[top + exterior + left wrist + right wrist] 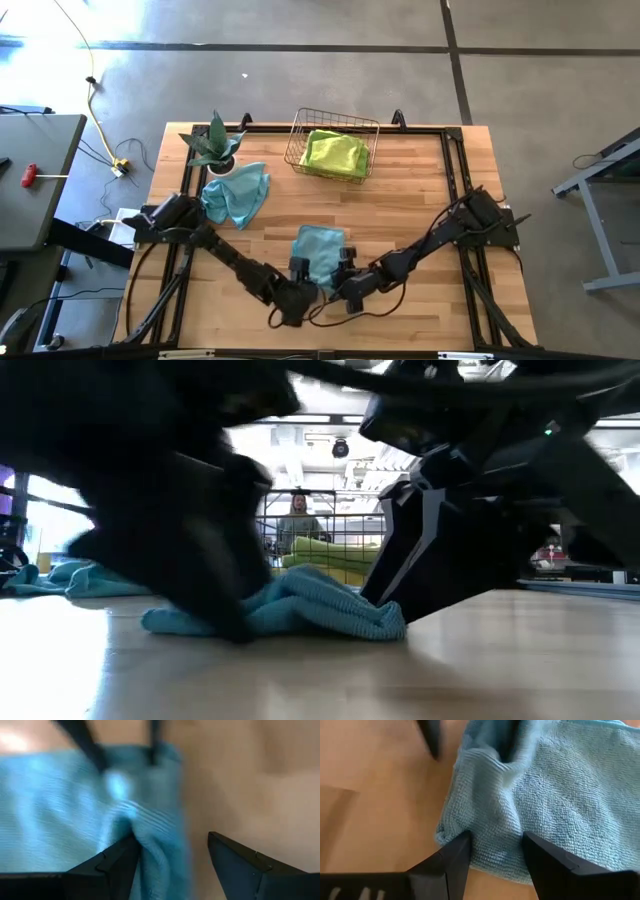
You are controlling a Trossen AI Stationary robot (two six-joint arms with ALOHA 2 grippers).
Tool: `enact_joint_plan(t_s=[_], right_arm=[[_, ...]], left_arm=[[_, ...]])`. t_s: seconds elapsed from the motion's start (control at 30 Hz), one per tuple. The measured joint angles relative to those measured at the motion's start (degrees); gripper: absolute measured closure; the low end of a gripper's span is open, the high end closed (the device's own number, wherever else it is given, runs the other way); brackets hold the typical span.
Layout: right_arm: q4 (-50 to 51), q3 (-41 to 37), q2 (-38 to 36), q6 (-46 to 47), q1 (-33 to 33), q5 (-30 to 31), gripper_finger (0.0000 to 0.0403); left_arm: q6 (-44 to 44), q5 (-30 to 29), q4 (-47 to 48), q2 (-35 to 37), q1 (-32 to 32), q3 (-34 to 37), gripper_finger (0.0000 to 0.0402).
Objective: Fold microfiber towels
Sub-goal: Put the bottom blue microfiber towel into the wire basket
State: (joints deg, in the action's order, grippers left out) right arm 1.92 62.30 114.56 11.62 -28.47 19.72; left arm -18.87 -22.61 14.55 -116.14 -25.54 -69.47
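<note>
Working the near edge of a teal towel (320,252) at the front middle of the wooden tabletop (420,200), both arms are down low. Left end effector (298,268) sits at the towel's near left corner, fingers apart; in the left wrist view one finger touches bunched cloth, with the towel edge lying in the gap, not pinched. Right end effector (346,262) sits at the near right corner, fingers apart and straddling a raised fold of the cloth in the right wrist view; cannot tell if it is pinching. Low view shows the towel rumpled and flat on the wood between the two arms. Second teal towel (236,193) lies crumpled at back left, just beside the potted plant (214,142). Lime green towel (334,152) is inside the wire basket (300,130) at back centre.
</note>
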Motion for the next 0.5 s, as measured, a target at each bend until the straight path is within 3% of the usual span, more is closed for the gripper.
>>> enact_joint_plan(t_s=[0.17,0.33,0.5], right_arm=[[5.82,-0.27,-2.71,-1.62,1.38,0.42,0.0227],[9.01,-0.36,-7.58,1.1,1.5,-0.78,0.0227],[8.67,-0.44,-8.04,4.88,0.52,-1.36,0.0227]], left_arm=[[2.91,-3.43,0.3,-0.02,2.96,-0.33,0.0174],[2.43,0.91,3.83,0.69,3.68,-0.37,0.0174],[2.57,1.16,3.82,1.92,2.52,-0.42,0.0174]])
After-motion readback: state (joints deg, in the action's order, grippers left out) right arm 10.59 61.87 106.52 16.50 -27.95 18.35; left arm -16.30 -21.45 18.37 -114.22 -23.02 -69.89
